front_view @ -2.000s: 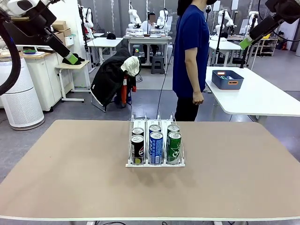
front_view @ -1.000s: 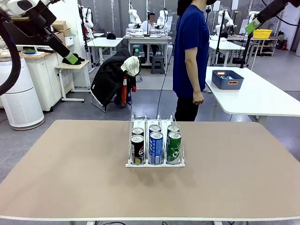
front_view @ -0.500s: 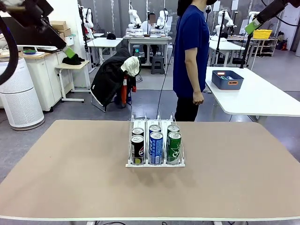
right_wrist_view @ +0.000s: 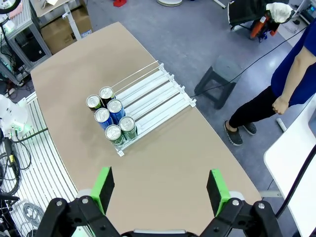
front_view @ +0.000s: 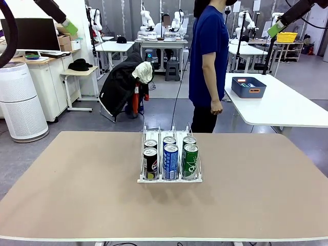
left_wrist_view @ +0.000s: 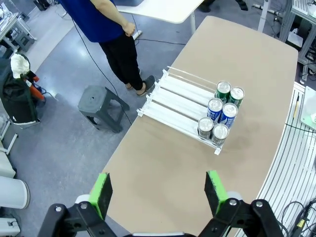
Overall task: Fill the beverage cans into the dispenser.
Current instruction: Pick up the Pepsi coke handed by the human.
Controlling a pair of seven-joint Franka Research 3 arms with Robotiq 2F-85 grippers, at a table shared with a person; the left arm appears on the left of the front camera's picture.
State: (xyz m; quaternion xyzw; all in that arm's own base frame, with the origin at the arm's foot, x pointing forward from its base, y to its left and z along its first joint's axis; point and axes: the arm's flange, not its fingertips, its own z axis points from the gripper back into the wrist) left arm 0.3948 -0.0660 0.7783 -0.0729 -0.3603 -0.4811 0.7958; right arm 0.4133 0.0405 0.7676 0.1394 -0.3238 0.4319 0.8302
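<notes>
Both my grippers are hanging way up above the table: left gripper [left_wrist_view: 158, 191] and right gripper [right_wrist_view: 160, 188] are each spread wide, with nothing between the green pads. The dispenser [front_view: 169, 180] sits mid-table with six beverage cans in it, two per lane, bunched at the front lip: black cans [front_view: 150, 164], blue Pocari Sweat cans [front_view: 170, 162], green cans [front_view: 190, 161]. I can't spot any loose cans, so I reckon the filling's basically done. Next is probably just waiting, unless the person [front_view: 207, 56] at the far edge brings more for the empty rear of the lanes.
</notes>
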